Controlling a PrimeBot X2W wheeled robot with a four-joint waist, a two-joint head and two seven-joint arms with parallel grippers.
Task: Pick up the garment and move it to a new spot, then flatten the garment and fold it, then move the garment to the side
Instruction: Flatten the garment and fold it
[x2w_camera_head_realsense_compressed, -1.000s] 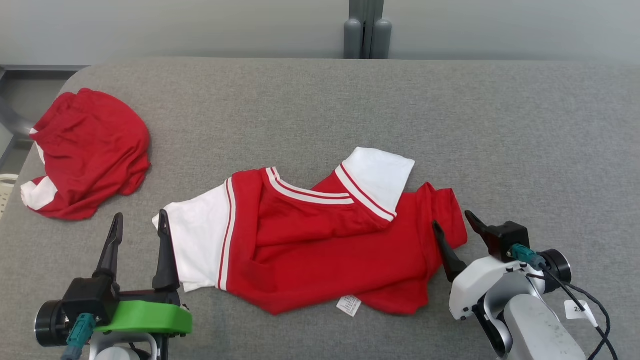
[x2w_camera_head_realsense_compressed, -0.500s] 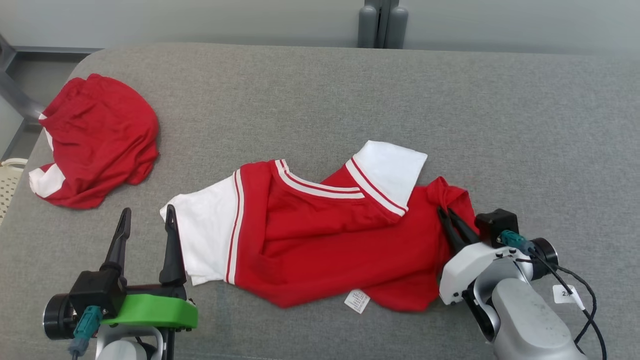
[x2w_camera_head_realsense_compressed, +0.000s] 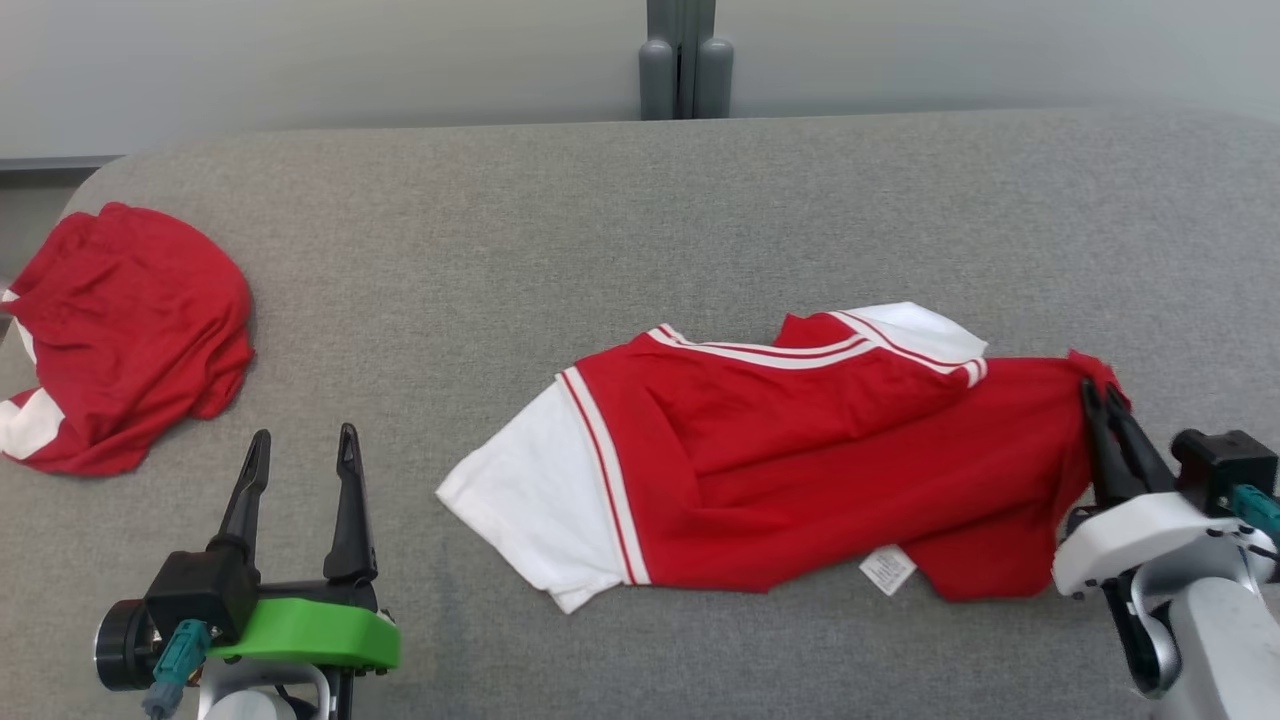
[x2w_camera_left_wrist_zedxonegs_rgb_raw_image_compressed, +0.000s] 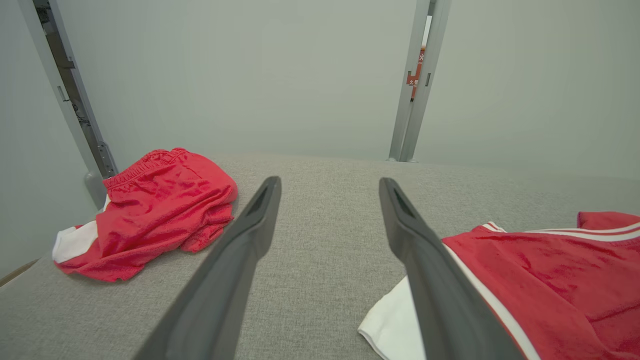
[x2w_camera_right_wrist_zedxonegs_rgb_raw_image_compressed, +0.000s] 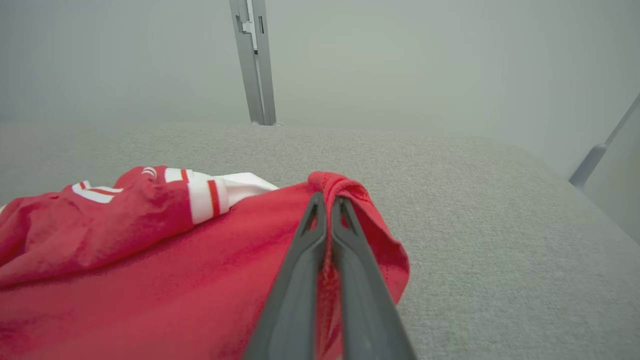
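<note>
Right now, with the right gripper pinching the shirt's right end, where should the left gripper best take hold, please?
Likely the white sleeve, from the robot's left, coming in low: it lies flat, jutting toward the open left gripper, opposite where the right gripper pinches the shirt.

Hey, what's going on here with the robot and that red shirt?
The robot's right claw is shut on the right-hand edge of the red and white shirt, which lies rumpled on the grey table. The left claw stands open, apart from the shirt, holding nothing. A second red garment sits bunched at the table's far left.
</note>
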